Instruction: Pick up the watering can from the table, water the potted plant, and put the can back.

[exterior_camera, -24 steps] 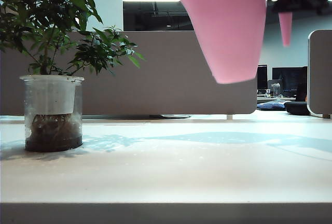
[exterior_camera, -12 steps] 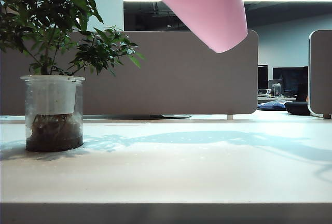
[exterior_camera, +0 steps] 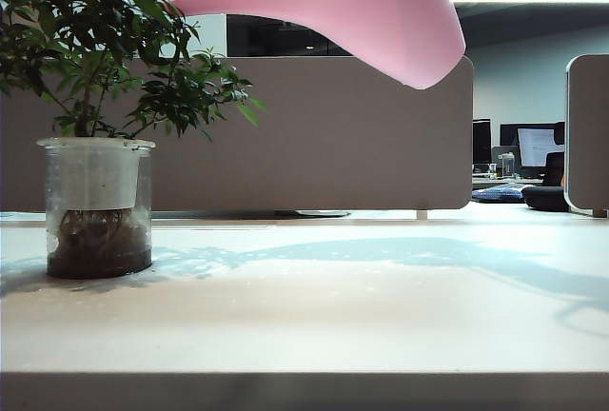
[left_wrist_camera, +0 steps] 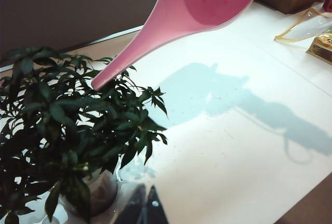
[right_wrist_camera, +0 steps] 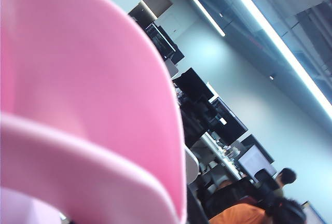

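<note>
My right gripper is not visible itself: its wrist view is filled by the pink can (right_wrist_camera: 88, 105), pressed close against the camera, so I judge the can to be in that gripper's hold, but I cannot tell from the pictures how wide the jaws stand. In the exterior view the can (exterior_camera: 381, 11) hangs high above the table (exterior_camera: 381, 306), tipped over so the spout runs leftward and slightly down, its tip at the top leaves of the plant (exterior_camera: 95, 59). The left wrist view shows the same: the spout tip of the can (left_wrist_camera: 171, 22) sits right at the foliage of the plant (left_wrist_camera: 67, 125), over the crown, with the can's shadow on the table (left_wrist_camera: 249, 151).

My left gripper (left_wrist_camera: 144, 208) shows only as two dark fingertips lying close together at the frame edge, next to the pot, with nothing between them.

What worries me: the spout tip is at the outer, table-side part of the canopy rather than clearly over the pot's mouth, so a pour could run off the leaves onto the table. Pushing the spout further in could shove the branches and tip the light pot. I also cannot see the grip, so a steeper tilt might let the can slip.
</note>
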Controlling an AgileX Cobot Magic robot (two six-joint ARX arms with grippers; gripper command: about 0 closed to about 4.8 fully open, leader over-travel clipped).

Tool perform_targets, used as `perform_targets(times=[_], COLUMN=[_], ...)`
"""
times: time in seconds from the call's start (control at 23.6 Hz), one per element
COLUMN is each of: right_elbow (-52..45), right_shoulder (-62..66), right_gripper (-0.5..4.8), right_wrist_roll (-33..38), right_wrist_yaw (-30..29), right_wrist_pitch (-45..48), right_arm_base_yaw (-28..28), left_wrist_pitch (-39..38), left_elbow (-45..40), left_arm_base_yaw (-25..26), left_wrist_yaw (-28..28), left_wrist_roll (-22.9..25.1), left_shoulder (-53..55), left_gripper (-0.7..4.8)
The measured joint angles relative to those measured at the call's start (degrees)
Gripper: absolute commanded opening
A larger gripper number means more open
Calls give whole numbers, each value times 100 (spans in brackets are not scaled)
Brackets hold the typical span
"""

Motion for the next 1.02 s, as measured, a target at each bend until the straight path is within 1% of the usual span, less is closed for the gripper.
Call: perform_targets(times=[0.13,0.21,0.3,0.55,0.63,1.02], right_elbow=[0,4,13,7,2,9], right_shoulder=[15,59,98,337,382,507], right_gripper=[112,112,112,112,112,111], right_wrist_roll=[-299,-734,-938,-1325,-1434,-1523], right_wrist_yaw=[-105,-245,-339,-216,-96,-94], right_wrist_pitch=[201,533,656,669,728,1360], right_arm_base_yaw=[83,249,363,573,629,634], left_wrist_pitch=[-4,-7,-4,-48,-129,-179], left_elbow=[0,0,0,0,0,0], left_arm_base_yaw=[0,0,2,2,0,0], left_wrist_yaw=[0,2,0,0,2,0], left_wrist_roll=[0,0,0,0,0,0], left_shoulder=[-2,2,0,-13,-48,-114], left_gripper=[-5,-5,-5,-5,-5,-5])
